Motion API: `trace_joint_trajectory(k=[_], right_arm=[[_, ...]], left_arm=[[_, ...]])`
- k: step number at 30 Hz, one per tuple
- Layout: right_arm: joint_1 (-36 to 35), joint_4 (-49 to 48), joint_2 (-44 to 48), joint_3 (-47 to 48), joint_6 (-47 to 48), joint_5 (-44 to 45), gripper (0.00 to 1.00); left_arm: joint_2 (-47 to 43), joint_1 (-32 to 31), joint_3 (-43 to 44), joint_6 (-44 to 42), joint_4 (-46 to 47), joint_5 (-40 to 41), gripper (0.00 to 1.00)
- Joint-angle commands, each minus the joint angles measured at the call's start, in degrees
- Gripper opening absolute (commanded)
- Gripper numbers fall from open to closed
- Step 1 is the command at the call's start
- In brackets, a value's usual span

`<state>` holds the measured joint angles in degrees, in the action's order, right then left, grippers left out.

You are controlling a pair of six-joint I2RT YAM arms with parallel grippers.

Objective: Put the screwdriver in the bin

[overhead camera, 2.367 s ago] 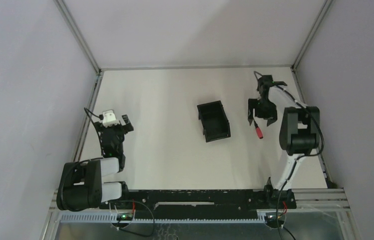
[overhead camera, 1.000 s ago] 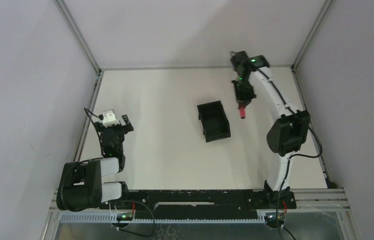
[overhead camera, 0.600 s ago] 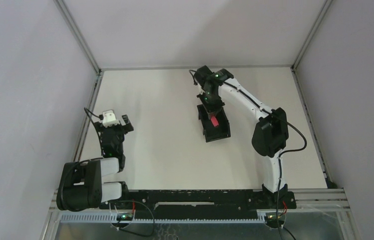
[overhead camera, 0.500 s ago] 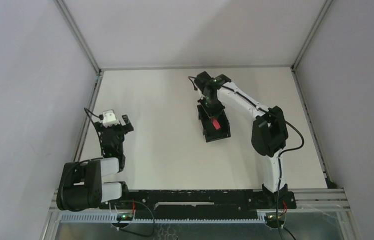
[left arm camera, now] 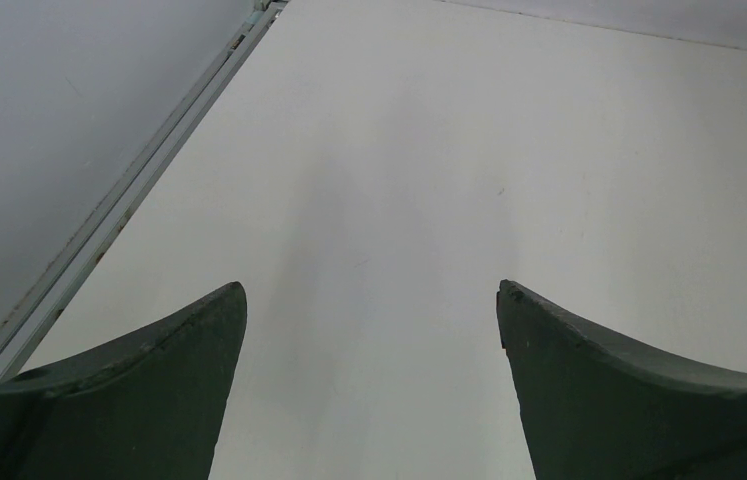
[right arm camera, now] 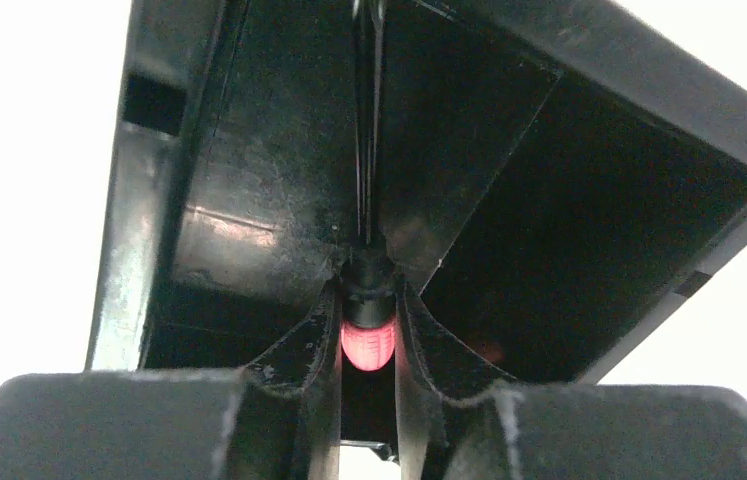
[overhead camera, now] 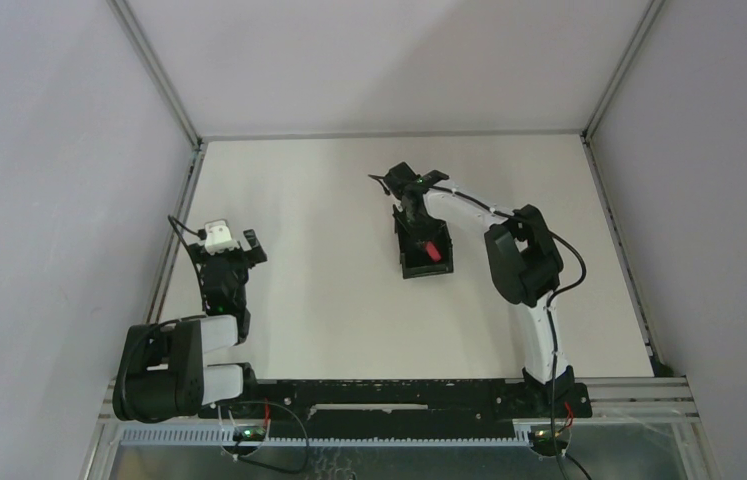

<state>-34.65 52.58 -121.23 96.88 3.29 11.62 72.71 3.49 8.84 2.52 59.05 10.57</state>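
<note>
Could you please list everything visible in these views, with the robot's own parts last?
bin: one, black, middle of the table.
screwdriver: one, red handle and dark shaft, inside the bin.
walls: three, grey, around the table.
frame rail: one, black, near edge.
left arm: one, black and white, folded at left.
right arm: one, black and white, reaching to the bin.
left hand: one, dark, open over bare table.
right hand: one, black, closed on the screwdriver's handle.

White tabletop [overhead camera: 329, 310], matt with a few faint marks, was bounded by plain grey walls [overhead camera: 49, 150]. Aluminium frame rails [overhead camera: 175, 225] ran along its left, far and right edges. A black mounting bar [overhead camera: 389, 392] and a slotted grey cable duct [overhead camera: 369, 432] lay across the near edge.
</note>
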Motion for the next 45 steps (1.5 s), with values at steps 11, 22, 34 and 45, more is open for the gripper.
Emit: trace_joint_trajectory(k=[11,22,34,45], right_arm=[[-0.33,-0.98,9.08,0.46,-2.26,1.88,0.48],[0.56,-1.74,27.02,-0.5,-4.79,1.72,1.0],[11.39,-29.35,64.43,-40.29,-16.33,-10.72,1.0],[15.33,-40.05,85.5,-68.03,-23.02,-3.47,1.0]], left_arm=[[-0.55,-0.23,2.15,-0.94,1.77,0.42,1.0],[-0.55,-0.23,2.16,-0.94,1.75,0.42,1.0],[-0.6,-0.24,2.16,-0.99,1.75,0.5,1.0],[-0.56,-0.25,2.21,-0.94,1.76,0.43,1.0]])
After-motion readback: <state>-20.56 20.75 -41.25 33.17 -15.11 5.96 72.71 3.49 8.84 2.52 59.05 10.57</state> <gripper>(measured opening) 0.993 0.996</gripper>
